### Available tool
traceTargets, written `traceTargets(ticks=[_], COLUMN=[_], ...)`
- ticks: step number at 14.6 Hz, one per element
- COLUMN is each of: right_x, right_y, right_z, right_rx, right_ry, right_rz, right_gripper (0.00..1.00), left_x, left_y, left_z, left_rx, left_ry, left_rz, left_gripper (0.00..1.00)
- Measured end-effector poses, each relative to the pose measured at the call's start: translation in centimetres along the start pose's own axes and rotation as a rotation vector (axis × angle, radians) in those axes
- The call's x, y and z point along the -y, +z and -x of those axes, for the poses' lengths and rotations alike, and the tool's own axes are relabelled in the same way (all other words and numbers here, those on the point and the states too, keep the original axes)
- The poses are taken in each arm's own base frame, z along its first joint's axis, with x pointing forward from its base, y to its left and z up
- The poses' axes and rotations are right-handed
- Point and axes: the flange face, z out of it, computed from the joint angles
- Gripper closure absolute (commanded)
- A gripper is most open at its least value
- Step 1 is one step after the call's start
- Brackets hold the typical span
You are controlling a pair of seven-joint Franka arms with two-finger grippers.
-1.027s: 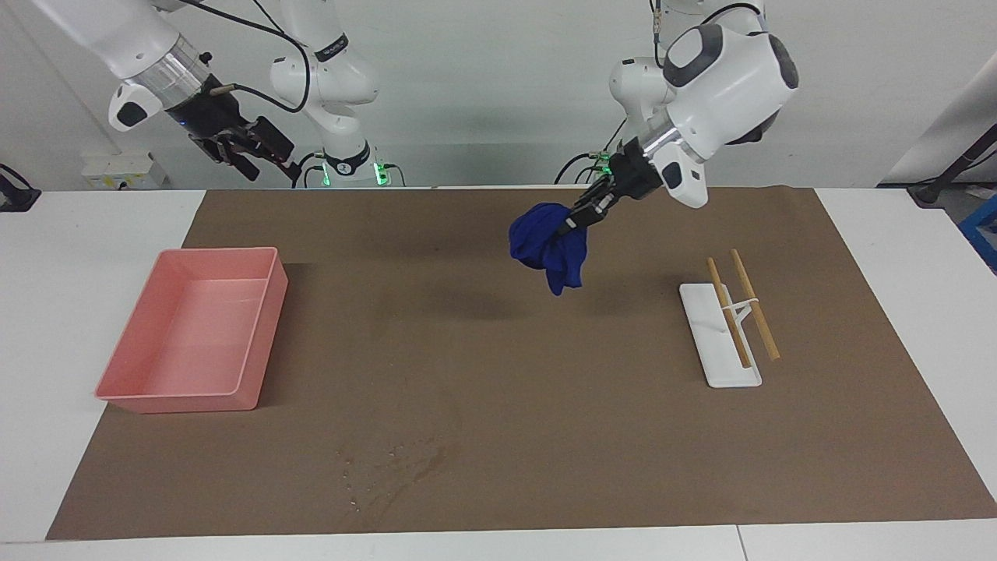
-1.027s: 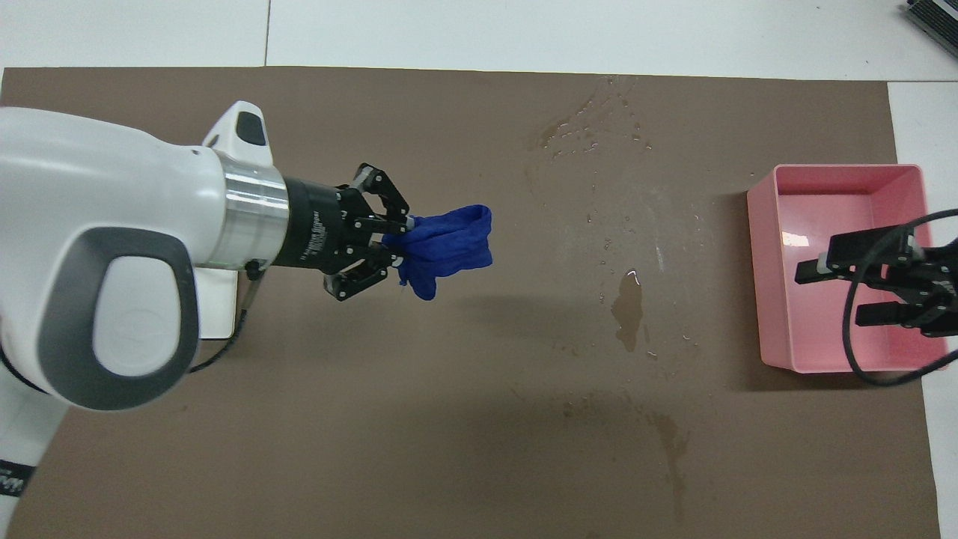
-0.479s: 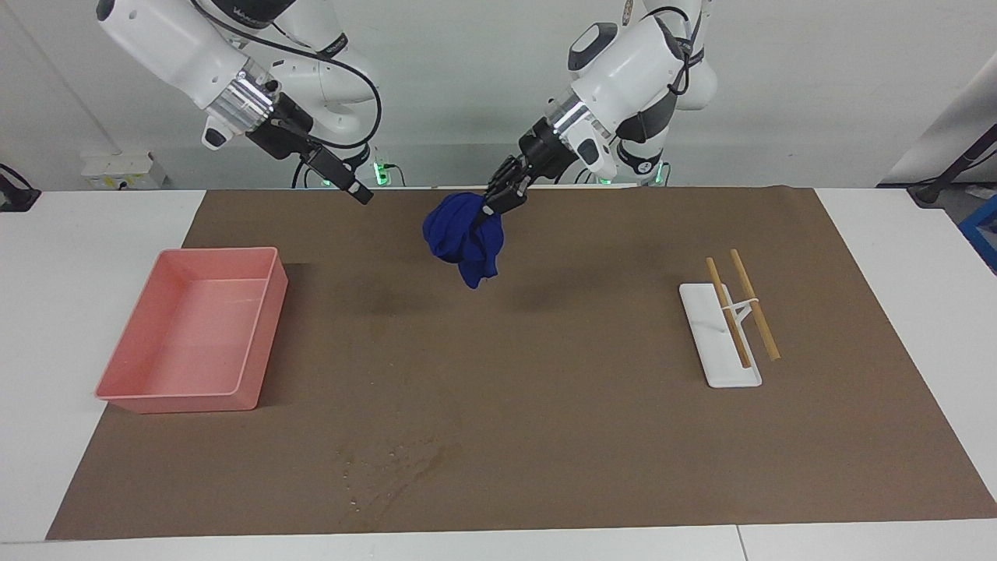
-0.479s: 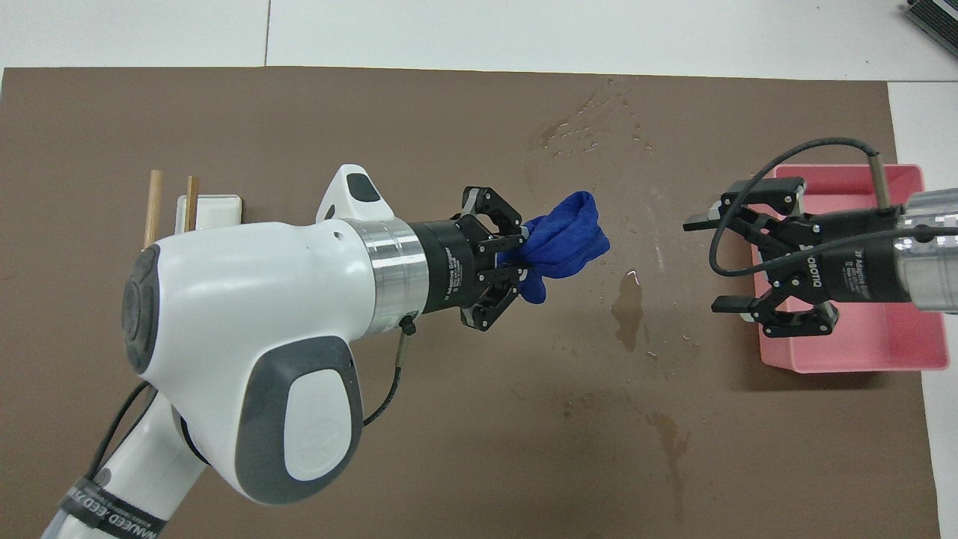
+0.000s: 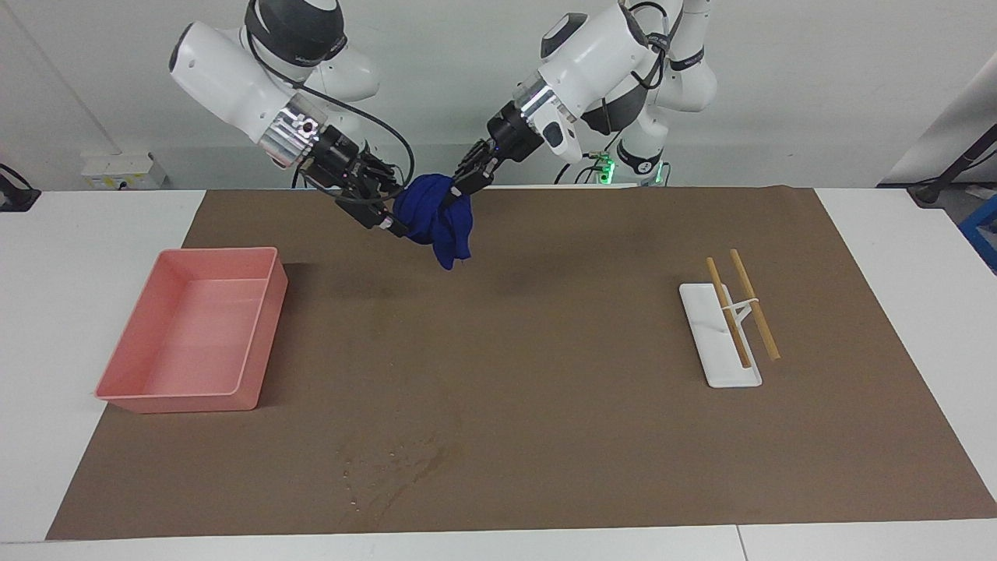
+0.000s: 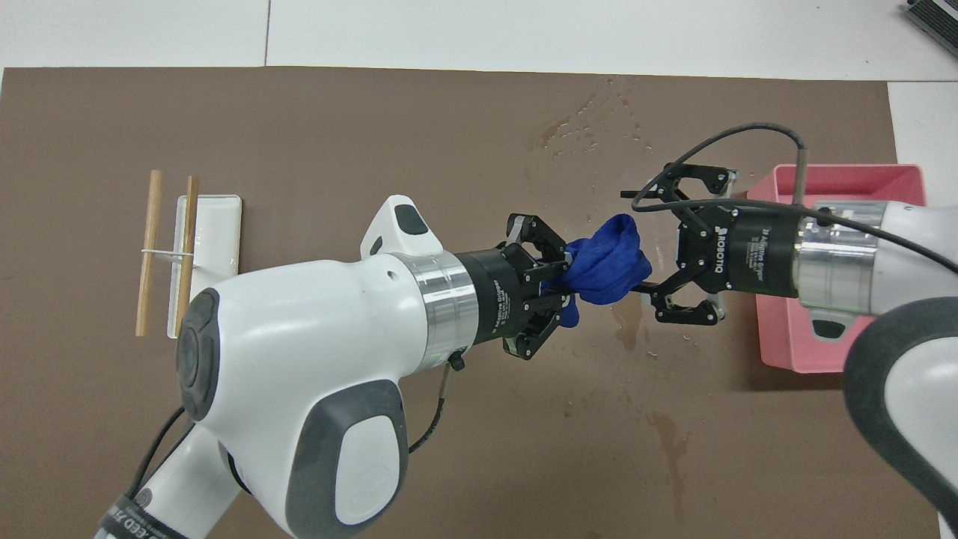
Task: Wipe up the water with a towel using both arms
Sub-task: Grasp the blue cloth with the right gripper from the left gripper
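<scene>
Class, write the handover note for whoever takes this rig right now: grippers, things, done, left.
Left gripper: shut on the towel, in the air over the mat.
Right gripper: open, its fingers around the towel's other side, not closed.
Water: puddle and splashes on the mat, unwiped.
Done: towel lifted and brought to the right gripper.
Left: close the right gripper, lower the towel, wipe.

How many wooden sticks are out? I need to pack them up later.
2. Both lie side by side toward the left arm's end of the table: one stick rests across the white tray, the other stick beside it, a white band joining them. None seems hidden.
</scene>
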Motion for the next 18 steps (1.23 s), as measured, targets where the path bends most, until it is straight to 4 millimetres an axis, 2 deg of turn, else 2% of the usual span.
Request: traceTargets(ticks=[2, 5, 6, 7, 8, 17, 18], right_x=[-0.5, -0.7, -0.8, -0.9, -1.1, -1.5, -1.5], right_y=[1.1, 1.3, 1.5, 1.8, 2.1, 2.3, 2.3], right_z=[-0.3, -0.7, -0.5, -0.1, 0.2, -0.1, -0.1], right_rx=[-0.005, -0.007, -0.008, -0.008, -0.008, -0.022, -0.023], right_ry=[0.009, 0.016, 0.003, -0.022, -0.053, -0.287, -0.296], right_rz=[0.013, 0.018, 0.023, 0.031, 0.036, 0.077, 0.082], right_gripper=[0.0, 0.0, 0.23, 0.7, 1.0, 1.0, 1.0], left_x=[0.3, 0.3, 0.4, 0.5, 0.5, 0.8, 0.9], left_y=[0.2, 0.1, 0.2, 0.2, 0.2, 0.6, 0.7], left_z=[0.7, 1.5, 1.8, 2.0, 2.1, 1.5, 1.5], left_rx=[0.007, 0.02, 0.024, 0.027, 0.03, 0.021, 0.02], left_ry=[-0.02, -0.08, -0.093, -0.101, -0.108, -0.125, -0.126], left_rz=[0.023, 0.071, 0.085, 0.096, 0.102, 0.098, 0.097], left_gripper=[1.0, 1.0, 1.0, 1.0, 1.0, 1.0, 0.88])
